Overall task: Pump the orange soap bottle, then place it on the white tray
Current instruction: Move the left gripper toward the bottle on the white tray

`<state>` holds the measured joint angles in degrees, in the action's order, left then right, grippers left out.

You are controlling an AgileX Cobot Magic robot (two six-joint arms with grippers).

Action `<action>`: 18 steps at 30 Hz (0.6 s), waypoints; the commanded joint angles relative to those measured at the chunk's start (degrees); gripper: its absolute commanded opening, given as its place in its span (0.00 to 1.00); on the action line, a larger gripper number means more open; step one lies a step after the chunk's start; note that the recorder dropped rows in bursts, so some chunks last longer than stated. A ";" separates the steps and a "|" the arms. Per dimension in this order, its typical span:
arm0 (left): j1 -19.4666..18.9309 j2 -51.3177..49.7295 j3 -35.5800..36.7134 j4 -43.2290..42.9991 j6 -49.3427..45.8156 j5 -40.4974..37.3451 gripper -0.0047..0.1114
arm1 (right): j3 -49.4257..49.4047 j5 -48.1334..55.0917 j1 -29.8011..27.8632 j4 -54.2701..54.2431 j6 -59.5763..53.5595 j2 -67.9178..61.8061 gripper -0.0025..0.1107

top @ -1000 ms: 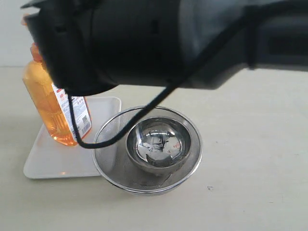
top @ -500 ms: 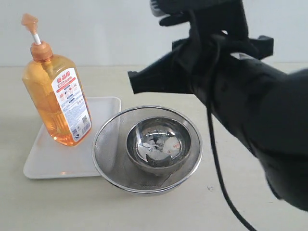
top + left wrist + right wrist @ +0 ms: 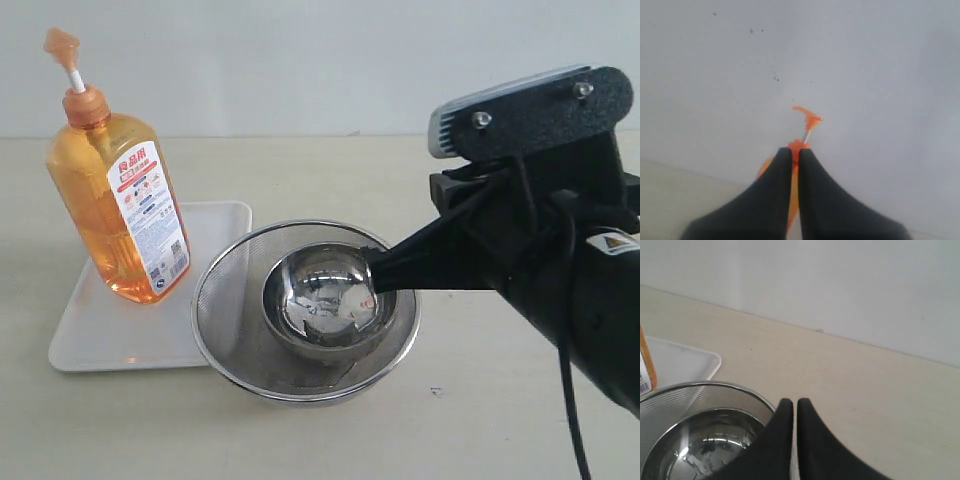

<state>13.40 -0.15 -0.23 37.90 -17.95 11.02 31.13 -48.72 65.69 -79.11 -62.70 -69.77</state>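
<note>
Though the black arm (image 3: 560, 300) hid most of the view a second ago, it has swung down to 3 o'clock, and its right tool (image 3: 378, 271) hangs shut and empty up to the right of the bowl (image 3: 325, 305). The orange soap bottle (image 3: 115, 215) stands on the white tray (image 3: 105, 340) at 9 o'clock, so the job looks done. The left tool (image 3: 791, 152) is shut and empty; the sieve (image 3: 225, 295) crowds the tray's edge, but the surface (image 3: 300, 175) lies open at 12 o'clock.

orange soap bottle (image 3: 88, 190), white label (image 3: 150, 218) with red Chinese characters, too blurred to read, small print illegible
</note>
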 commanded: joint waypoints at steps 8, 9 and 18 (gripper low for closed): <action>-0.12 -2.85 -3.17 -0.92 6.57 -7.40 0.08 | -5.40 -3.09 -0.07 2.70 1.84 6.07 0.02; -0.12 -4.93 -4.38 -1.28 6.31 -8.62 0.08 | -5.51 -3.09 -0.07 2.99 2.38 6.20 0.02; -0.12 -30.31 -10.10 -3.37 0.66 -7.47 0.08 | -5.51 -2.70 -0.07 4.13 2.65 6.20 0.02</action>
<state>13.40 -22.83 -9.80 34.98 -15.62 0.63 25.91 -51.46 65.69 -75.83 -60.32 -64.09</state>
